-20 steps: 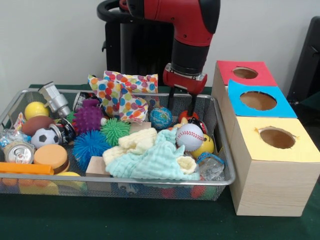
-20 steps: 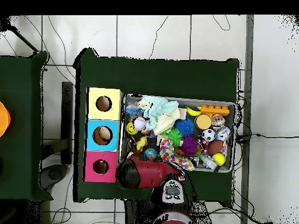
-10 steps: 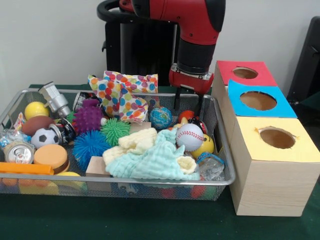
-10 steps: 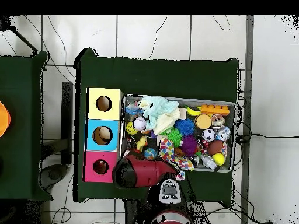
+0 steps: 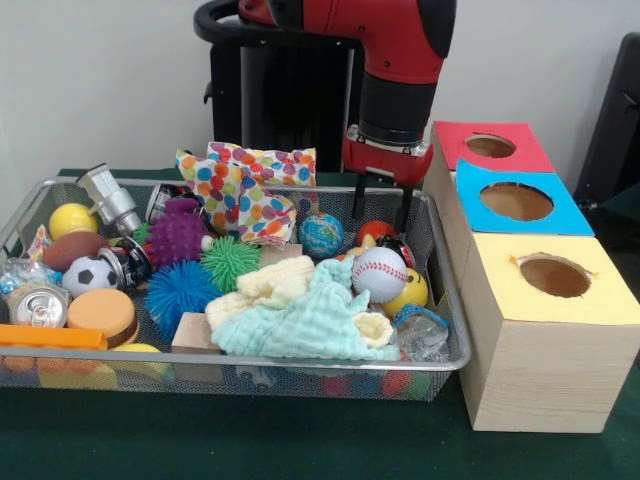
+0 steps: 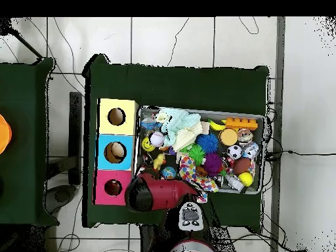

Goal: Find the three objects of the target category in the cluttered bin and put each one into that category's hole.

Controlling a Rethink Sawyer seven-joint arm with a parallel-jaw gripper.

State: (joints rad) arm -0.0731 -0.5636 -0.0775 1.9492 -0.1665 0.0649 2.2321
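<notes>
My gripper (image 5: 380, 212) hangs open and empty over the far right corner of the wire bin (image 5: 445, 300), its fingers (image 5: 356, 200) just above a red ball (image 5: 375, 232). In front of that ball lie a baseball (image 5: 380, 273) and a yellow smiley ball (image 5: 410, 292), and to its left a globe ball (image 5: 321, 235). At the bin's left end are a soccer ball (image 5: 88, 274), a yellow ball (image 5: 73, 219) and a brown football (image 5: 72, 248). Beside the bin stand the red box (image 5: 490, 146), blue box (image 5: 517, 201) and yellow box (image 5: 554, 276), each with a hole on top. In the overhead view the arm (image 6: 157, 193) hides the gripper.
Spiky purple, green and blue balls (image 5: 180, 285), a dotted cloth (image 5: 245, 190), pale towels (image 5: 300, 315), a can (image 5: 38, 305), an orange sponge (image 5: 102, 312) and a wooden block (image 5: 195, 335) crowd the bin. From overhead the boxes (image 6: 115, 152) line the bin's left side.
The gripper has shifted a little toward the boxes, still empty. The red ball under it now shows more fully.
</notes>
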